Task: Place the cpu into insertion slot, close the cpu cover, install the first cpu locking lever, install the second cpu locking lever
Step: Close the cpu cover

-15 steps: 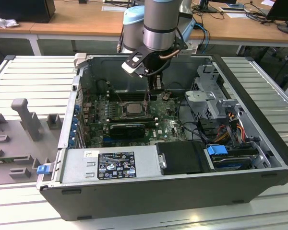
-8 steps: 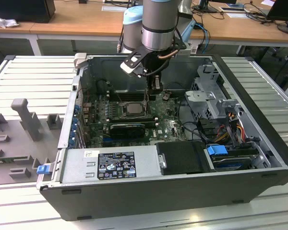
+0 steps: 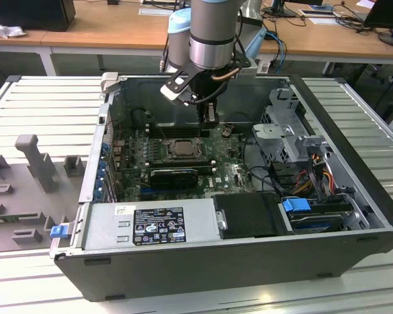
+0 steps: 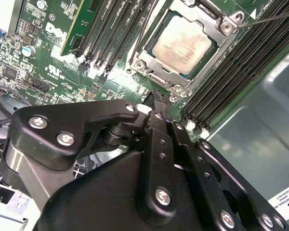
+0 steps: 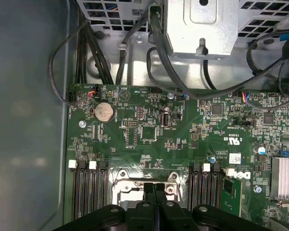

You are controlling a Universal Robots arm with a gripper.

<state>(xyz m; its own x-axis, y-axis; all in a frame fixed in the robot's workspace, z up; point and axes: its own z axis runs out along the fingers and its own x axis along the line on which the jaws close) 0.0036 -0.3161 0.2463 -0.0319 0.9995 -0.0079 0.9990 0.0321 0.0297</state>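
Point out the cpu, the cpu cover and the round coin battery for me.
cpu (image 4: 183,44): second wrist view, centre of its pale face.
cpu cover (image 4: 164,70): second wrist view, grey frame edge beside the cpu.
coin battery (image 5: 104,111): first wrist view, middle of the silver disc.

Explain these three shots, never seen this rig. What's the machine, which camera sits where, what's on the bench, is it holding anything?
It is one robot arm with a two-finger gripper, reaching down into an open computer case that lies on a slatted table. The exterior view comes from a camera off the arm and takes in the whole scene. Both wrist views come from cameras riding on the arm, looking past the gripper at the green motherboard. In the second wrist view the cpu lies on the board with the cpu cover framing it. The fingers look shut together and hold nothing; they hover close beside the cpu.
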